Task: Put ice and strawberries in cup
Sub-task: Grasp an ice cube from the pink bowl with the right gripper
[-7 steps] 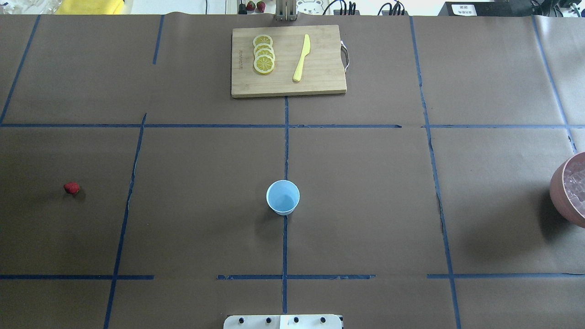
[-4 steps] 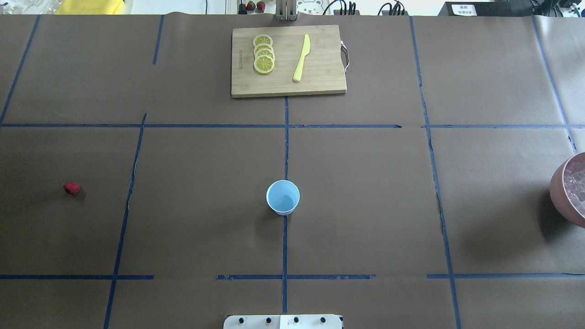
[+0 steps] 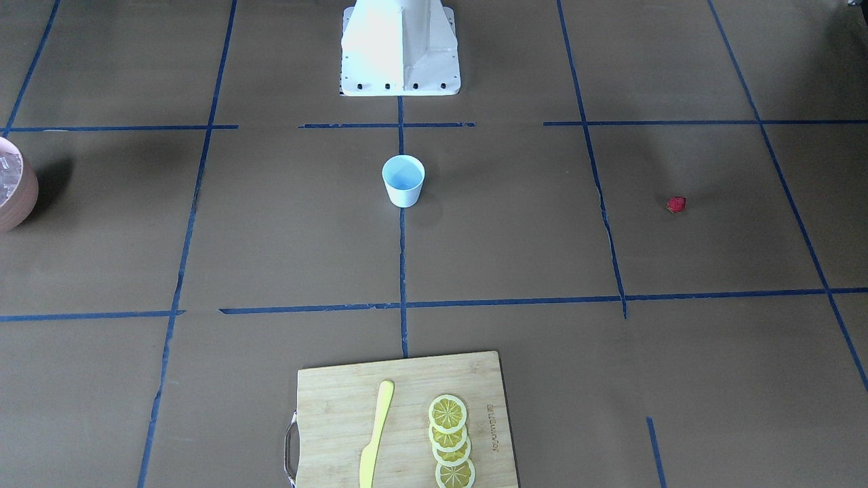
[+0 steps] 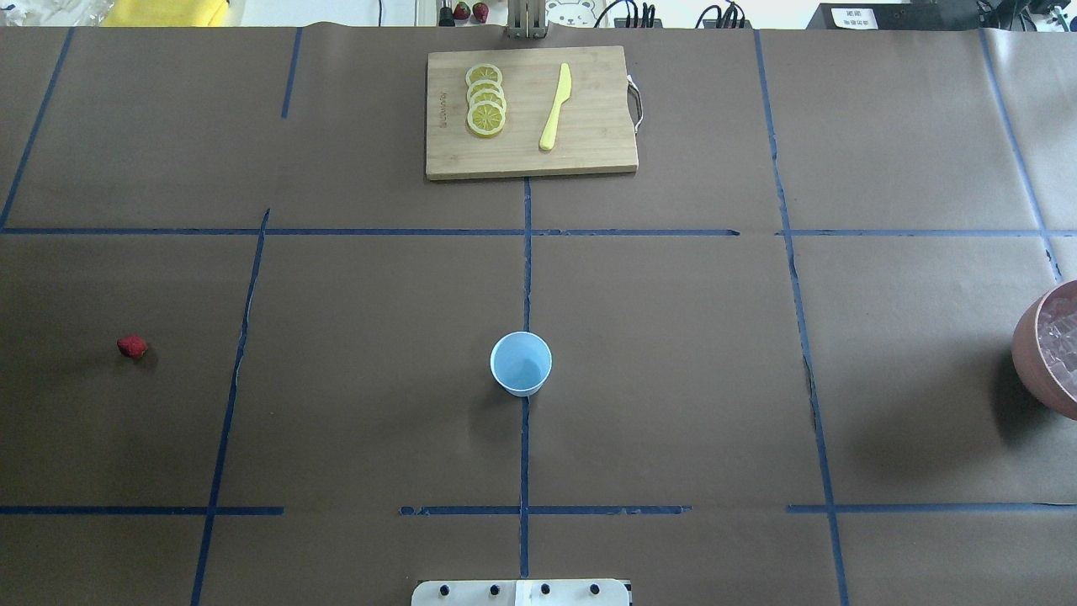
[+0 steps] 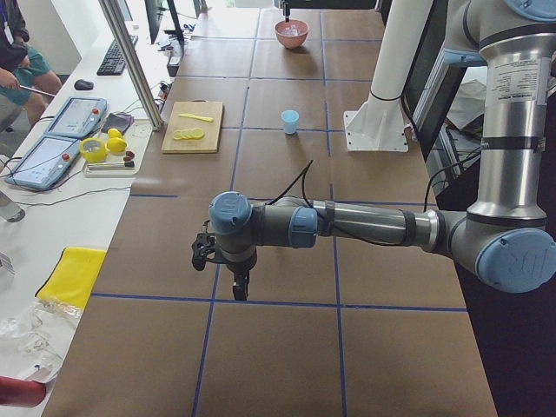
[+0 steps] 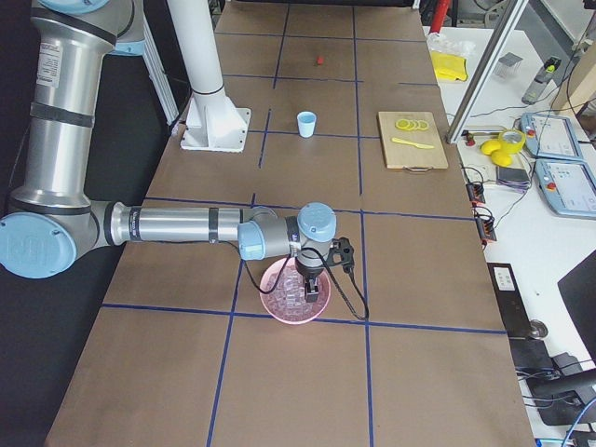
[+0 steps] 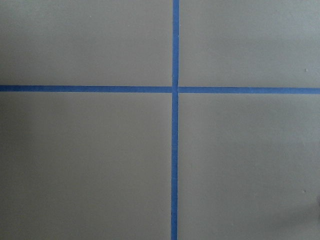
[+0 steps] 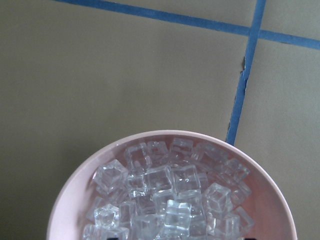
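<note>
The pale blue cup stands upright at the table's middle, and also shows in the front view [image 3: 403, 180]. One tiny red strawberry [image 4: 131, 346] lies alone far to the left. Clear ice cubes [image 8: 170, 195] fill the pinkish-brown bowl [image 4: 1031, 353] at the right edge. My right gripper [image 6: 312, 285] hangs just over that bowl; it is open. My left gripper [image 5: 240, 283] hangs over bare table near the left end, and I cannot tell its state. The left wrist view shows only crossed blue tape.
A wooden cutting board [image 4: 589, 151] at the far middle carries lemon slices [image 4: 485, 99] and a yellow knife [image 4: 555, 108]. The robot's white base [image 3: 400, 47] stands in front of the cup. Blue tape lines divide the brown table cover.
</note>
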`<action>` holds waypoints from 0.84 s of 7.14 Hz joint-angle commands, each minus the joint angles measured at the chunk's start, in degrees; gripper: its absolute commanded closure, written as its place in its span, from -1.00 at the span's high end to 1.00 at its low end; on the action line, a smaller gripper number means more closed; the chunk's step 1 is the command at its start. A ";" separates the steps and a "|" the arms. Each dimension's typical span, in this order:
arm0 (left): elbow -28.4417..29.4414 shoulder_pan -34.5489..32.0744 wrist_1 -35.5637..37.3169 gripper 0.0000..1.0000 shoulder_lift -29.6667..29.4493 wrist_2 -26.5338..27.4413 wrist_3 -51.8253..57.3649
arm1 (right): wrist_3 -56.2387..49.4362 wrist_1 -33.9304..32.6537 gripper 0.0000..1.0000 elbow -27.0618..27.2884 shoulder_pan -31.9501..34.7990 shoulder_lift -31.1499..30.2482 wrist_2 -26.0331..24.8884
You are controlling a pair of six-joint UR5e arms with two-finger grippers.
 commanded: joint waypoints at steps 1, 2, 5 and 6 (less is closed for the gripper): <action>-0.41 0.01 0.00 1.00 0.00 0.00 0.00 | -0.07 0.16 0.65 -1.29 -1.55 0.09 0.00; -0.76 0.01 0.08 1.00 0.00 0.00 -0.09 | -0.07 0.08 0.62 -2.17 -1.90 0.44 0.00; -1.20 -0.07 0.08 1.00 0.00 0.00 -0.18 | -0.33 0.25 0.60 -2.53 -3.48 0.71 -0.43; -1.29 -0.07 0.08 1.00 0.00 0.00 -0.18 | -0.33 0.17 0.60 -2.70 -3.83 1.67 -0.70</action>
